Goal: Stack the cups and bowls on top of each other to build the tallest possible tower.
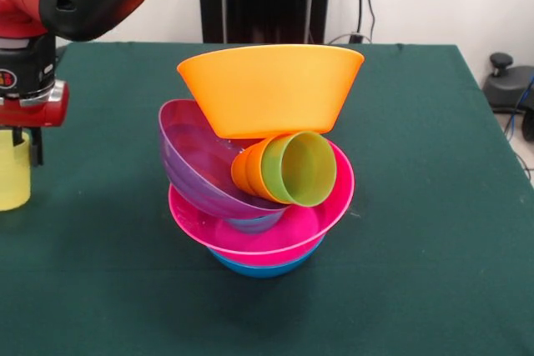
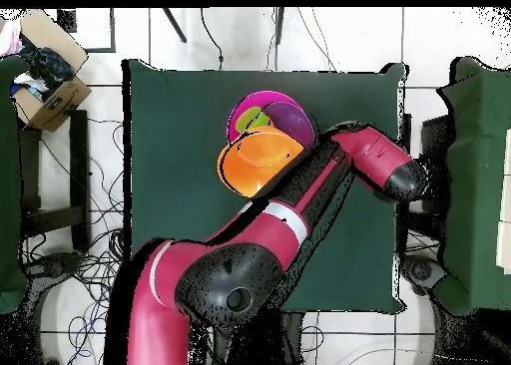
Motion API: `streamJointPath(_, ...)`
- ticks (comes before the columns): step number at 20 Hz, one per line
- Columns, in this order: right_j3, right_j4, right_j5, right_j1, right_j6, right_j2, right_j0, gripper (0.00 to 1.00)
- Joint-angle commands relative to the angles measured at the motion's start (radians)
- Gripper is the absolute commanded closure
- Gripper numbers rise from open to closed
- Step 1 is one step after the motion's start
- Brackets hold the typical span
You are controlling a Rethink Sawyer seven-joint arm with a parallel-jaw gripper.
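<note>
no brand or legible writing on any item; the tower (image 1: 263,164) stands mid-table on the green cloth (image 1: 417,248), blue bowl (image 1: 263,267) at the base, then pink bowl (image 1: 267,227), tilted purple bowl (image 1: 196,164), a green cup (image 1: 299,168) nested in an orange cup (image 1: 246,171) lying sideways, and the orange bowl (image 1: 271,85) on top. at 9 o'clock the gripper (image 1: 21,143) holds a pale yellow cup (image 1: 12,171), jaws closed on it. only the overhead view shows the whole red arm (image 2: 299,206) and a cardboard box (image 2: 50,77) off the table.

Even, bright light; soft shadows
</note>
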Motion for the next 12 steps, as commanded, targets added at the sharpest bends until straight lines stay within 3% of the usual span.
streamJointPath(1, 0.096, 0.023, 0.016, -0.031, -0.144, 0.134, 0.019, 1.0)
streamJointPath(6, 0.23, -0.004, -0.097, -0.135, -0.114, 0.069, 0.081, 1.0)
streamJointPath(12, 0.318, -0.005, -0.24, -0.237, 0.09, 0.006, 0.219, 1.0)
